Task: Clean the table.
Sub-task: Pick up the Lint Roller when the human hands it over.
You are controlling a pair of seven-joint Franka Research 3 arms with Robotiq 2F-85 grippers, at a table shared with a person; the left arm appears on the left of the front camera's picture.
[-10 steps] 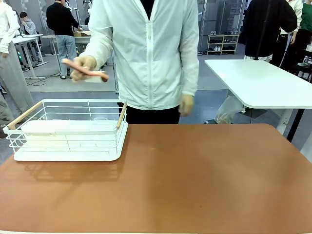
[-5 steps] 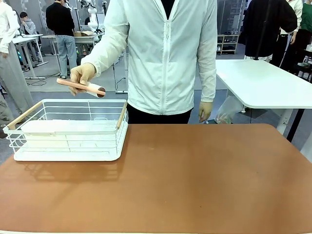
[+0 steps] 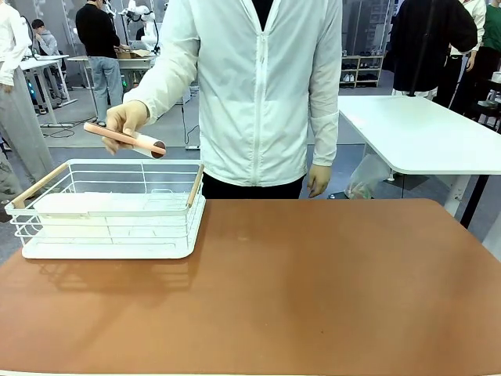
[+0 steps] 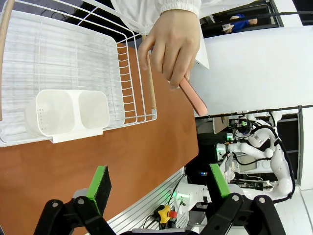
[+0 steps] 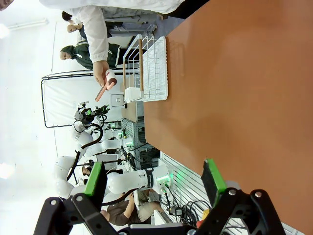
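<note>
Cleaning step: not begun, I think; the wide, smooth, reddish-brown counter point(image 3: 313, 290) lies before the robot.
Basket: a white wire basket point(image 3: 109, 227) sits on its far left corner.
Person: a hand point(image 3: 125, 117) holds a pink-handled white roller point(image 3: 133, 141) in the air near the basket.
Robot: left fingers point(image 4: 101, 188) and right fingers point(image 5: 94, 178) are spread open, empty.
Next move: likely take the roller, then wipe the counter.

A person in a white zip jacket stands at the far edge of the reddish-brown table point(image 3: 313, 290). Their raised hand point(image 3: 125, 117) holds a pink-handled lint roller point(image 3: 129, 139) nearly level, above or just beyond the far rim of a white wire basket point(image 3: 109, 163). Their other hand point(image 3: 317, 178) hangs near the table edge. The basket sits on the table's far left corner, with a wooden handle at each end and a white tray point(image 3: 102, 205) inside.
</note>
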